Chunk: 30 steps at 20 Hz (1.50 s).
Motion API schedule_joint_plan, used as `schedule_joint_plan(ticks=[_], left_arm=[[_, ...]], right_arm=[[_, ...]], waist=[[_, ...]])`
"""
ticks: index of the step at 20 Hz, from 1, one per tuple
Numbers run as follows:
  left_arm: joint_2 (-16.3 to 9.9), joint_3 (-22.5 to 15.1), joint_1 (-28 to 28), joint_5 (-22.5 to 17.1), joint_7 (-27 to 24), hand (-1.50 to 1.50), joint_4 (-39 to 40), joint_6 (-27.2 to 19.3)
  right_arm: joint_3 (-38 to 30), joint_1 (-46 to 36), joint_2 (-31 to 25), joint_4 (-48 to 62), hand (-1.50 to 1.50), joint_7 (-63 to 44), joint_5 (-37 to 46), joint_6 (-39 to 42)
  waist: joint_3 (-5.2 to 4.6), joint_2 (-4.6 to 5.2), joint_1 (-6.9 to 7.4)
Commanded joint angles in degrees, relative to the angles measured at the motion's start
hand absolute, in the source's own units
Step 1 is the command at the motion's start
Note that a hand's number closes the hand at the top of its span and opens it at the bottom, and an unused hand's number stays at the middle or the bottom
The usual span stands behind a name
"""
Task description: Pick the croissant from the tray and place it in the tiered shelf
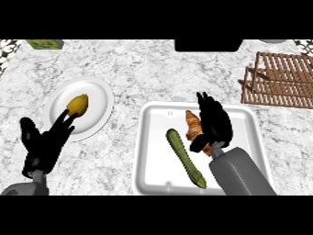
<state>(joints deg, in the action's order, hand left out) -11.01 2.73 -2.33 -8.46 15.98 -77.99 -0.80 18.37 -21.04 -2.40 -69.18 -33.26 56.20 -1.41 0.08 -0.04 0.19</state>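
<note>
While my right hand (213,120) curls onto the croissant (193,125), a shallow pinch risks slipping it toward the cucumber (185,157).

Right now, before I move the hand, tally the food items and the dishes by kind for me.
Brown croissant on the tray: 1
Long green cucumber on the tray: 1
Yellow-brown fruit on the plate: 1
White rectangular tray: 1
White round plate: 1
Total: 5
</note>
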Motion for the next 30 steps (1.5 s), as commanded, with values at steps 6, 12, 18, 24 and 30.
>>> schedule_joint_plan(ticks=[6,12,18,24,30], left_arm=[[-0.2,0.7,-0.8,-0.1,3.5,0.0,-1.1,0.5],[1.9,0.6,0.6,1.5,-2.3,0.0,2.8,0.4],[-0.3,1.5,1.2,0.6,2.0,0.0,-3.1,1.2],[0.3,1.9,4.3,1.4,-0.8,0.0,-0.8,0.6],[1.2,2.2,0.5,1.5,-0.9,0.0,1.3,-0.2]], right_arm=[[3.9,-2.9,0.7,11.8,1.5,7.0,0.1,6.6],[1.3,-3.2,1.6,9.7,1.5,11.0,-1.5,4.5],[10.0,-2.1,2.3,5.4,1.5,10.1,-2.4,-1.8],[-5.4,12.5,-18.5,-10.0,1.5,29.1,-18.6,11.6],[-14.6,19.0,-21.9,-30.9,1.5,28.9,-27.9,13.3]], waist=[[-0.08,0.24,0.52],[-0.09,0.08,-0.1],[-0.06,-0.03,0.4],[-0.06,-0.4,-1.91],[-0.15,-0.42,-2.47]])
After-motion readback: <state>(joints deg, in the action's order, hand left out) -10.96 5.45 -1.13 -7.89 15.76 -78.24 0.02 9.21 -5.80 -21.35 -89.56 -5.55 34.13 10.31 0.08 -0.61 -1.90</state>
